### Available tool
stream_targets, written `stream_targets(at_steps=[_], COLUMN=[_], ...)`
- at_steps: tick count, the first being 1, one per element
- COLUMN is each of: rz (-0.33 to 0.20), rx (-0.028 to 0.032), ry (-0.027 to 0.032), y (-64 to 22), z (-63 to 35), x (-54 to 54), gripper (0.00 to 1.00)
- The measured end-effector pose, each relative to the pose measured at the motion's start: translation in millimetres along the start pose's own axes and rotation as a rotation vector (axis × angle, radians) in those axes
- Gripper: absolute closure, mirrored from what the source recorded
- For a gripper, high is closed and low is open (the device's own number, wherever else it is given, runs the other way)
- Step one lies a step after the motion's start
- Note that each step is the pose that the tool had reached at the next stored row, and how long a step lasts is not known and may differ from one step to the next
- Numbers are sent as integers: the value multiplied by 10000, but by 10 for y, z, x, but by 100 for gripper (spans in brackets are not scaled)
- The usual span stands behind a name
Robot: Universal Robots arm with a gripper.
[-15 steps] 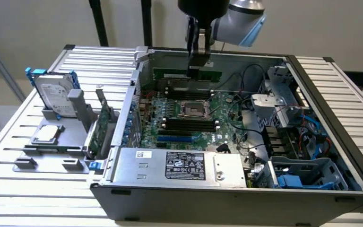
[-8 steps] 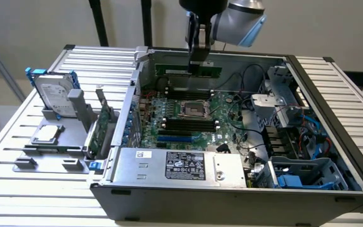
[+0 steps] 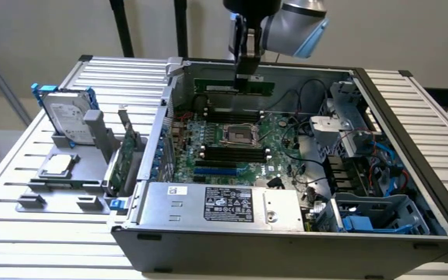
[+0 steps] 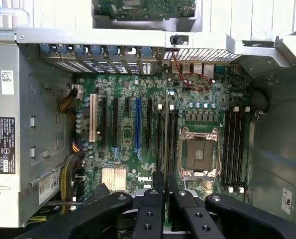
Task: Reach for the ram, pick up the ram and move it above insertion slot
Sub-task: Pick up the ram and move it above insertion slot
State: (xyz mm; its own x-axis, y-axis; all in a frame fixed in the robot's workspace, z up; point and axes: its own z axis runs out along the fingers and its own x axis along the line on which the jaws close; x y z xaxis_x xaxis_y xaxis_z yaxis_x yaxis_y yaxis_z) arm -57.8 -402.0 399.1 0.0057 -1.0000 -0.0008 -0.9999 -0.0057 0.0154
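- Exterior view: an open computer case [image 3: 410, 175] lies on a slatted metal table [image 3: 21, 233] and takes up the middle and right of the frame.
- At the top centre the gripper [image 3: 244, 73] hangs down from the arm, above the far part of the case.
- Its fingers are closed on the ram [image 3: 212, 86], a narrow green stick. The ram is held lengthwise, in the air, above the far edge of the motherboard [image 3: 279, 131] and near the back wall of the case.
- Under it, in the centre of the frame, are the CPU socket [image 3: 237, 135] and, nearer to the camera, the black memory slots [image 3: 235, 154].
- The power supply [image 3: 208, 204] with its label is at the lower centre.
- At the left of the frame, outside the case, a hard drive in a blue frame [image 3: 65, 114] stands upright. A green expansion card [image 3: 126, 157] stands just beside the case wall.
- Wrist view: the two black fingers [image 4: 152, 204] press together on the ram [image 4: 166, 129], which is seen from its thin edge as a pale line.
- This line runs over the black slots [image 4: 159, 134], between the blue slot [image 4: 138, 124] and the CPU socket [image 4: 200, 154].
- More black memory slots [image 4: 235, 147] lie on the other side of the socket.
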Motion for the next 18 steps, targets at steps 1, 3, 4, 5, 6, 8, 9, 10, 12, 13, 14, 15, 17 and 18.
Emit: stream_targets(at_steps=[1,3,4,5,6,8,9,10,12,13,14,15,17,18], rz=[9,31,41,51,59,75,83,89,99,101,103,105,105,104], rx=[0,1,2,0,1,0,1,0,0,1,0,1,1,1], ry=[13,21,20,23,23,24,23,23,22,22,23,22,22,22], y=[-6,-18,-23,-29,-35,-49,-57,-66,-80,-84,-86,-87,-89,-89], z=[8,26,35,42,50,63,71,78,90,95,98,101,102,102], x=[-6,-11,-12,-13,-13,-13,-13,-13,-14,-14,-14,-14,-14,-14], gripper=[87,87,87,87,87,87,87,87,87,87,87,87,87,87])
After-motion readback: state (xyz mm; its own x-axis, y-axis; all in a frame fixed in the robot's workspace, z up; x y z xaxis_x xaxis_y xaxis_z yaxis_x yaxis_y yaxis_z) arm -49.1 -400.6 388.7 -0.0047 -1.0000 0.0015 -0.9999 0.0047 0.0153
